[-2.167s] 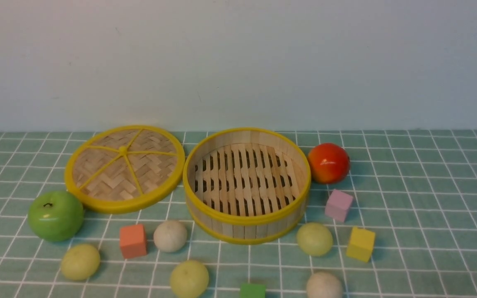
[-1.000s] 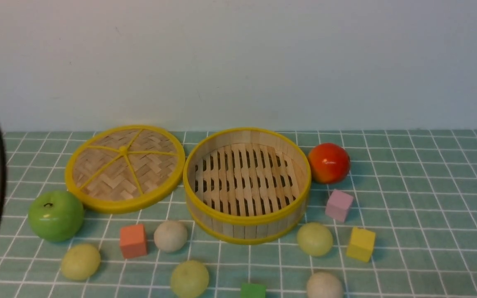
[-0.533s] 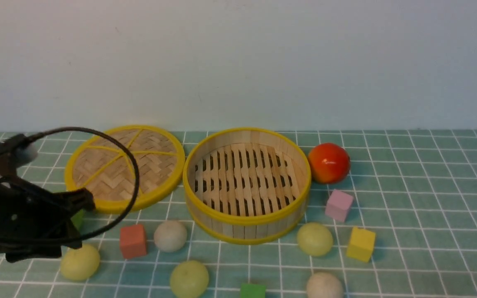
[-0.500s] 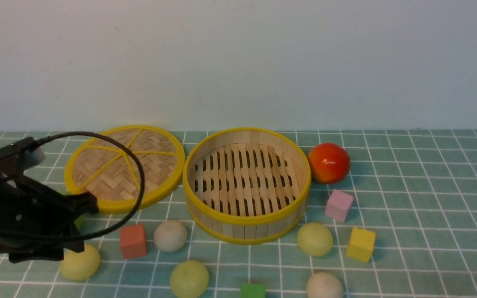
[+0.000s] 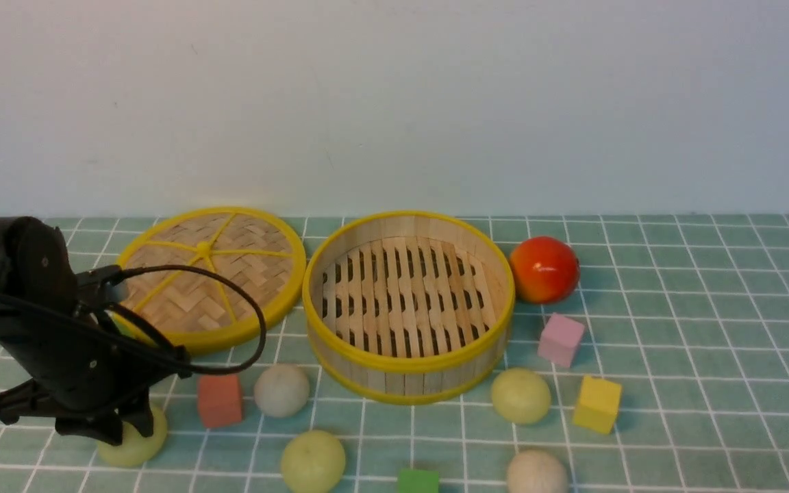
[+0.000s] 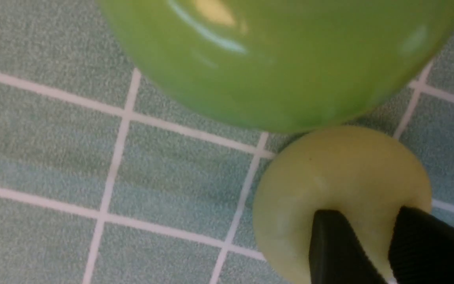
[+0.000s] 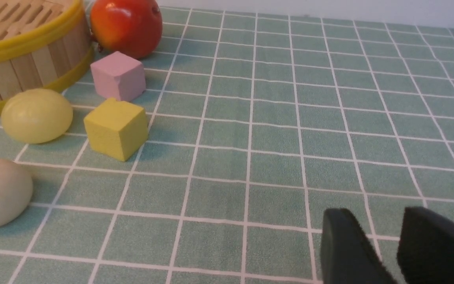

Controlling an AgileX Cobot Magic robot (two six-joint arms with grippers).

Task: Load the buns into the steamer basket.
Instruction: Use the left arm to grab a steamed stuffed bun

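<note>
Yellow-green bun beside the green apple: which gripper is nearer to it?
Left. The left gripper is right at that bun, fingers over it, by the green apple. The right gripper hangs over checked cloth, out of the front view, on the yellow cube's side.

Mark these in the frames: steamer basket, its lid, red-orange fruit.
steamer basket [image 5: 408,373], front view, on the near wooden-strip wall.
lid [image 5: 244,281], front view, on the woven panel between two yellow spokes.
red-orange fruit [image 5: 544,269], front view, middle of its facing side.
</note>
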